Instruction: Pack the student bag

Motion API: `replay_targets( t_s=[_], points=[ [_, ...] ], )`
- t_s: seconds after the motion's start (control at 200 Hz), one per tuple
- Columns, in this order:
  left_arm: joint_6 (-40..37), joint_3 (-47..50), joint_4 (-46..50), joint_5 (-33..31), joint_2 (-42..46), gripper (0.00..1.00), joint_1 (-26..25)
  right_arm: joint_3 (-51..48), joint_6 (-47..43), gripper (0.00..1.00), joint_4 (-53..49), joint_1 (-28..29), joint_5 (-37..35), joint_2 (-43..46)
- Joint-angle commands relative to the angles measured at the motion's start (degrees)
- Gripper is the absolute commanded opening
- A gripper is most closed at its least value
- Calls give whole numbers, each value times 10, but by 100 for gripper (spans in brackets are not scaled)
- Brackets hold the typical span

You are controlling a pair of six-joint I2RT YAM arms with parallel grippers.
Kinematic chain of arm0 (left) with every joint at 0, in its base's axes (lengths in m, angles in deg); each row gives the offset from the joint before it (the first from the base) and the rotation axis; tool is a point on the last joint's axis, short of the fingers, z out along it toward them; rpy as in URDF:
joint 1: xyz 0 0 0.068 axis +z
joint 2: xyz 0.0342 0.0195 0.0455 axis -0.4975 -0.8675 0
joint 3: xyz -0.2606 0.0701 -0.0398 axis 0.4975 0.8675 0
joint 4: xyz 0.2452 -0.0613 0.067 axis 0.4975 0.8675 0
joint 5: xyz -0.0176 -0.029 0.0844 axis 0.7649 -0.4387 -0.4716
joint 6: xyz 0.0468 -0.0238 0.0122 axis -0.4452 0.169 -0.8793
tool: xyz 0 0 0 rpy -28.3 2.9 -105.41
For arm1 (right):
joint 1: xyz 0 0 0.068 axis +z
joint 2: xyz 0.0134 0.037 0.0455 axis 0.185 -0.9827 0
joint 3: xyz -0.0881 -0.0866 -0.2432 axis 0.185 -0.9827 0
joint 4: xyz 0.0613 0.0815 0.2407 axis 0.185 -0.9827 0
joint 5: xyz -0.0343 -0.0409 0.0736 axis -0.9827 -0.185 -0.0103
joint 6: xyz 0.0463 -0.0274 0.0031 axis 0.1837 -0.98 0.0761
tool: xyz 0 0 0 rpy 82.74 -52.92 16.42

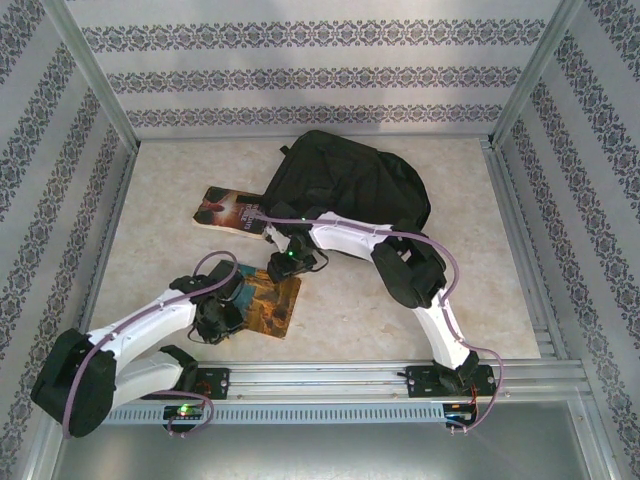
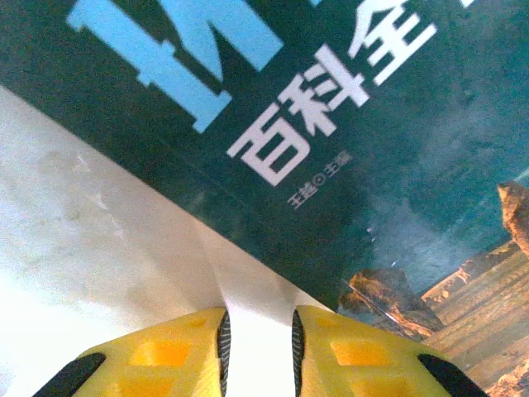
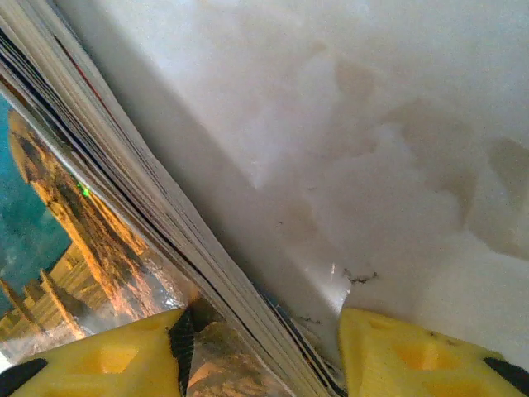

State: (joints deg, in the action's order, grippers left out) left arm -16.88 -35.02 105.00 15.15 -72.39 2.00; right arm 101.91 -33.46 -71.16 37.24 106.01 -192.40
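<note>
Student bag (image 1: 345, 185): black, soft, slumped at the far middle of the pale surface (image 1: 400, 310). Just beside the bag's left edge, a dark book (image 1: 228, 211) lying flat, reddish cover, lettering too small to read. Nearer than the bag, off its near-left side and apart from it, a teal book (image 1: 272, 300) lying flat, rocky landscape on the cover. On that cover, white characters "百科全", cut off at the frame edge; above them large light-blue strokes, only partly seen; below, a tiny line too small to read surely. Left pincer (image 2: 259, 322) at the teal book's side farther from the bag, yellow fingers narrow, a slim gap with pale surface in it, nothing plainly gripped. Right pincer (image 3: 263, 327) between bag and teal book, at the book's bag-side edge, jaws moderately wide, astride the stacked page edges, one finger over the cover, the other over bare surface; touching or not, cannot tell.
</note>
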Motion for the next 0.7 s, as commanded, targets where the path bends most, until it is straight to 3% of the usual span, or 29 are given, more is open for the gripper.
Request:
replay_targets(
  t_s=[0.0, 0.41, 0.695],
  points=[
    [-40, -22, -113, -11, -26, 28, 13, -39, -15, 48, -23, 7, -2, 15],
    [-91, -91, -127, 4, -79, 28, 21, -189, -22, 43, 21, 37, 31, 128],
    [-97, -97, -149, 22, -108, 29, 26, -167, 2, 49, 26, 18, 15, 120]
  ],
)
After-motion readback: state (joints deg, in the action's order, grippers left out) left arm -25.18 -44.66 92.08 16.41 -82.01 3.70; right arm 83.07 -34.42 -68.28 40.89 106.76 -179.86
